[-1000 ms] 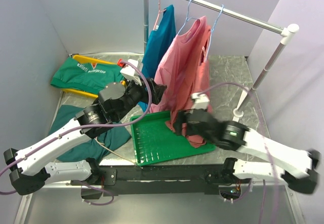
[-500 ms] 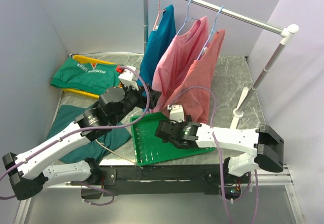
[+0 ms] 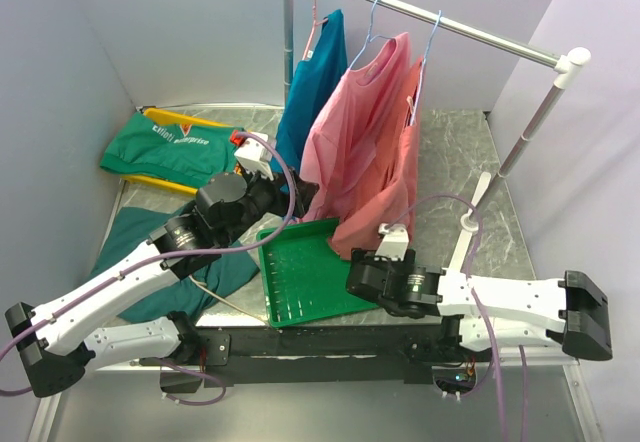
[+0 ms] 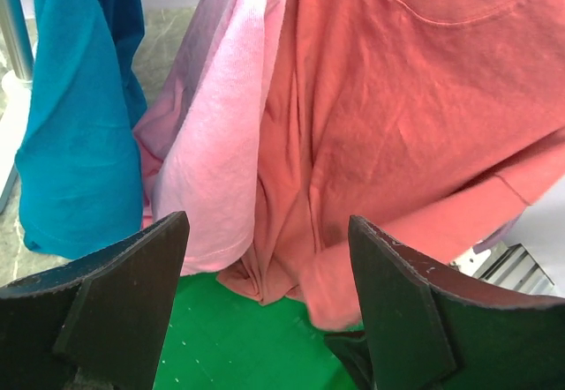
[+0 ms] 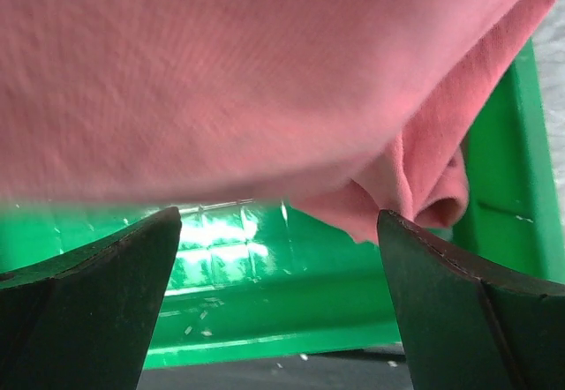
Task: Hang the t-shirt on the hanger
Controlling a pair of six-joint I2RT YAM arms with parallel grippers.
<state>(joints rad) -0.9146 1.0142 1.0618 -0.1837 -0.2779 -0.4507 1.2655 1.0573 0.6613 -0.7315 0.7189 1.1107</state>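
Hanging t-shirt [image 3: 388, 184] hem over green tray [image 3: 300, 284]; left gripper [image 4: 265, 231], right gripper [image 5: 278, 218] wide, empty.

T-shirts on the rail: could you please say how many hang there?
3: the teal-blue t-shirt leftmost, the pink t-shirt in the middle, the salmon-red t-shirt rightmost; none appears hidden.

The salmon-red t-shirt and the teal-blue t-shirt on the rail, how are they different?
The salmon-red cotton t-shirt is reddish, the teal-blue t-shirt blue-green. The teal-blue one hangs beside the metal post, the salmon-red one farthest from it. The salmon-red one's hem dangles over the green plastic tray, the teal-blue one's does not. Both hang from the white rail.
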